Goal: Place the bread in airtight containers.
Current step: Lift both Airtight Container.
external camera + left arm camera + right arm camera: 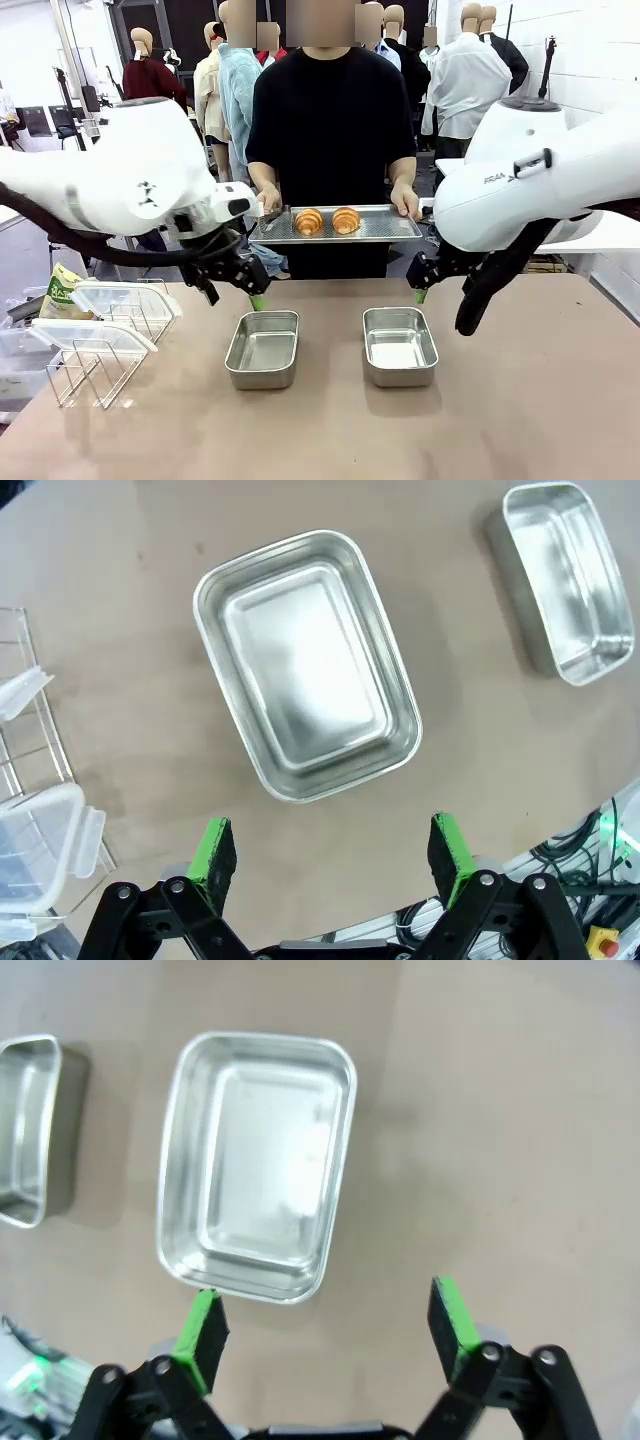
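Below the spread left pincer (331,846) and spread right pincer (326,1318) sit the containers (263,348), bread (308,221) far beyond.

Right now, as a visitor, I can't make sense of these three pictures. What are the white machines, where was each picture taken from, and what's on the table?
The white machines are two robot arms. The wide picture looks across the table from between them, at a person holding a metal tray with two croissant-like rolls. The other two come from a camera on each wrist, looking past that arm's green-padded fingers. The left gripper and right gripper are both open and hold nothing; each hangs close to an empty steel tin, the left tin and the right tin. At the left, clear lids rest on a wire rack.
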Motion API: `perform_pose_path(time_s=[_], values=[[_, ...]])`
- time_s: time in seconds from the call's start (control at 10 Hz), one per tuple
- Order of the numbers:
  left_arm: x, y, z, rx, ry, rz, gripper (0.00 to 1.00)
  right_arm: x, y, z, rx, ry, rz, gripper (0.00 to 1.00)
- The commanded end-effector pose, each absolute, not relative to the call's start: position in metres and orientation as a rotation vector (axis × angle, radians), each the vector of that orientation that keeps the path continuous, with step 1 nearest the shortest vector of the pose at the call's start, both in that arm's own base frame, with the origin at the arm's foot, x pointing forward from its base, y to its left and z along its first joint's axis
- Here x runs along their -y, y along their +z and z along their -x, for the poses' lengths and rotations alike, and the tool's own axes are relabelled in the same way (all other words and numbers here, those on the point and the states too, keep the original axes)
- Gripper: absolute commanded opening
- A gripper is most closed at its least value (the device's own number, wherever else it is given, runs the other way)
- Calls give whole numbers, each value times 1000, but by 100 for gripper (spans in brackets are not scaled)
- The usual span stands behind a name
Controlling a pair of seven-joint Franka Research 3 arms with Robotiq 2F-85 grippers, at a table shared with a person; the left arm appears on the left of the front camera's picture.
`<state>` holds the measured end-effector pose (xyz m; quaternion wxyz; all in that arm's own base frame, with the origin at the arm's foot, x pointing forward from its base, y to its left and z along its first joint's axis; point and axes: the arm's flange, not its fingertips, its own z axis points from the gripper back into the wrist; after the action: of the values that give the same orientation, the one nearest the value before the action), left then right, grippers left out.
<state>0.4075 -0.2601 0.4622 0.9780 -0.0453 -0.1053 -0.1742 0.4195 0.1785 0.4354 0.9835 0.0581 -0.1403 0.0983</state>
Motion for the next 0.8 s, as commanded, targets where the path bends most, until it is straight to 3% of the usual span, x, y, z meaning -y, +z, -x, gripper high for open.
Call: perform_pose_path(time_s=[0.0,0.3,0.7], values=[[273,455,-425,166,-332,23,100,-187,428,-430,210,144,-138,100],[268,429,-432,75,-294,5,100,-192,397,-445,173,128,-69,100],[234,389,-446,68,-158,46,100,-192,372,-465,148,80,-13,100]])
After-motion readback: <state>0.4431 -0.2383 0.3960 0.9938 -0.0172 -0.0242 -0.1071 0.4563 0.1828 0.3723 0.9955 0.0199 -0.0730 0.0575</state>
